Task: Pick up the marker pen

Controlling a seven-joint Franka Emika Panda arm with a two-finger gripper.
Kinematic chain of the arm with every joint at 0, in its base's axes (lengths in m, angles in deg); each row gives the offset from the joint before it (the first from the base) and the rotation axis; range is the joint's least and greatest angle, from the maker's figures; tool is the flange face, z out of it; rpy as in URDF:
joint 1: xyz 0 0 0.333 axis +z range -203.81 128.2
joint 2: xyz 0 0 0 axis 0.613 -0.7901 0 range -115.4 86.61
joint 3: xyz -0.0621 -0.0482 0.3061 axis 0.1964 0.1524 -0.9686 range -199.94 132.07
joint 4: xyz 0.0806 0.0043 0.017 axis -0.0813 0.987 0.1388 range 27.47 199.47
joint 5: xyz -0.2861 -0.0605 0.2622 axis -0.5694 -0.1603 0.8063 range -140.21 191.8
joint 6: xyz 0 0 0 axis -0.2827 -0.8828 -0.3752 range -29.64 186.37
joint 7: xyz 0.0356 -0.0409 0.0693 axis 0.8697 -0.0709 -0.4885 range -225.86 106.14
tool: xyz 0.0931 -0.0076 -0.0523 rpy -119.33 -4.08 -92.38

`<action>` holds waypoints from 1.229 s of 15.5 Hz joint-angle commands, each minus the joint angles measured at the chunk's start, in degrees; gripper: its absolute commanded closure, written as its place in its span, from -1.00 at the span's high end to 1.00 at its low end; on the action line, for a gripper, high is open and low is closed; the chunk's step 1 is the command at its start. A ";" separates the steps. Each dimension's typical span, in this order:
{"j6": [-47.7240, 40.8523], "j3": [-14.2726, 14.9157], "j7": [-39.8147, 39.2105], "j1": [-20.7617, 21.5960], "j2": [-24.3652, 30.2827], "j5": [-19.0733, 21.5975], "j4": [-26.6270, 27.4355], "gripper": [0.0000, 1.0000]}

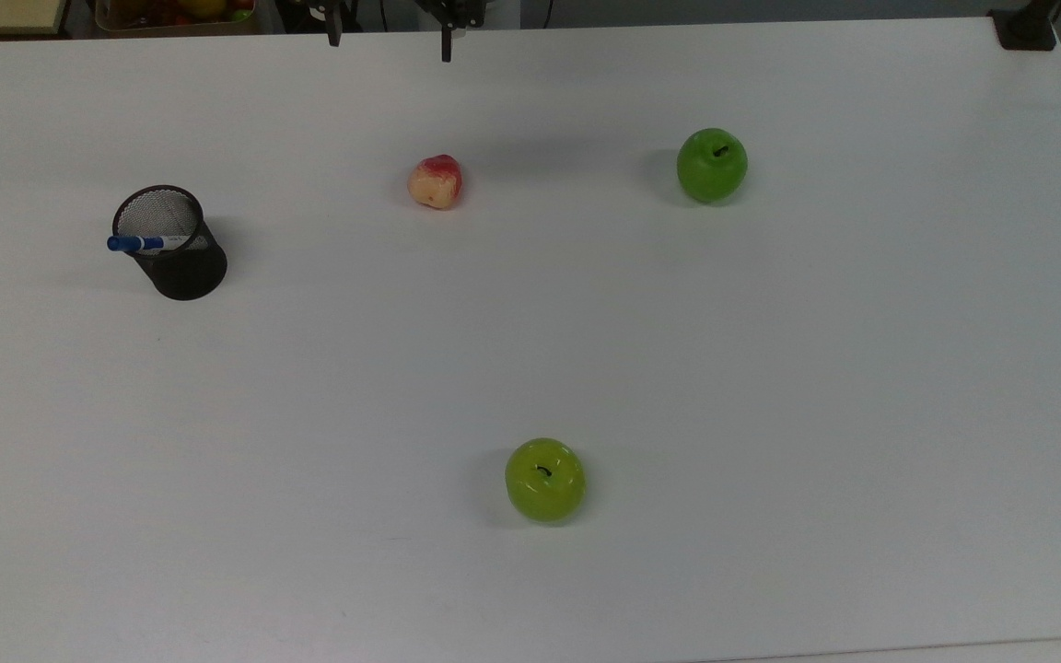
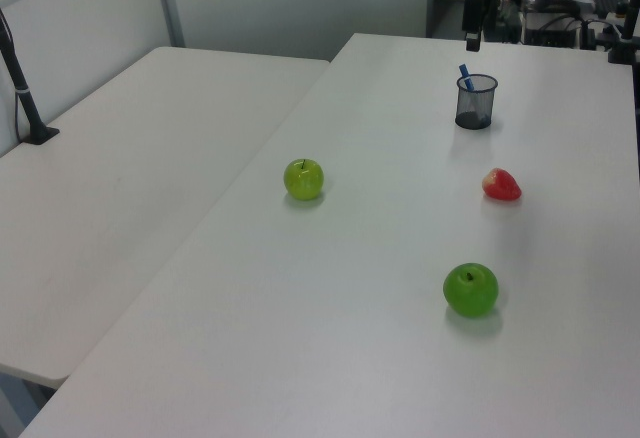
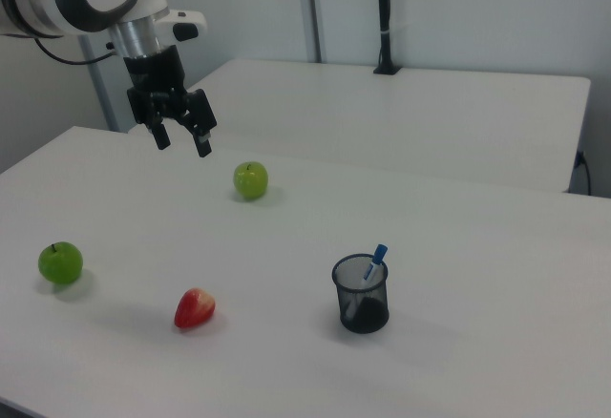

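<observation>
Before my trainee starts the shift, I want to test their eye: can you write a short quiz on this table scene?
1. True or false: the marker pen lies flat on the table.
2. How many green apples are there?
3. The tool's fingers are: A open, B shut on the strawberry.

Key: 1 false, it stands in the mesh cup. 2 two. 3 A.

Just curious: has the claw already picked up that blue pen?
No, the marker pen stands in the mesh cup, while the open claw hangs apart.

marker pen white, blue cap | mesh cup black | apples green
</observation>
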 commanded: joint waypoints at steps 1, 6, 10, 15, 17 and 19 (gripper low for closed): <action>-1.06 1.13 -1.40 -0.51 -0.04 0.77 -0.43 1.00; -0.36 1.13 -4.65 -7.62 -0.13 0.86 -0.52 1.00; 3.50 1.13 -8.17 -14.21 -1.36 1.12 -0.52 1.00; 13.34 1.22 -8.26 -19.67 -5.13 1.12 -0.52 1.00; 17.29 1.22 -8.09 -20.90 -6.80 1.12 -0.43 1.00; 20.11 1.13 -8.00 -21.69 -8.30 1.12 -0.43 1.00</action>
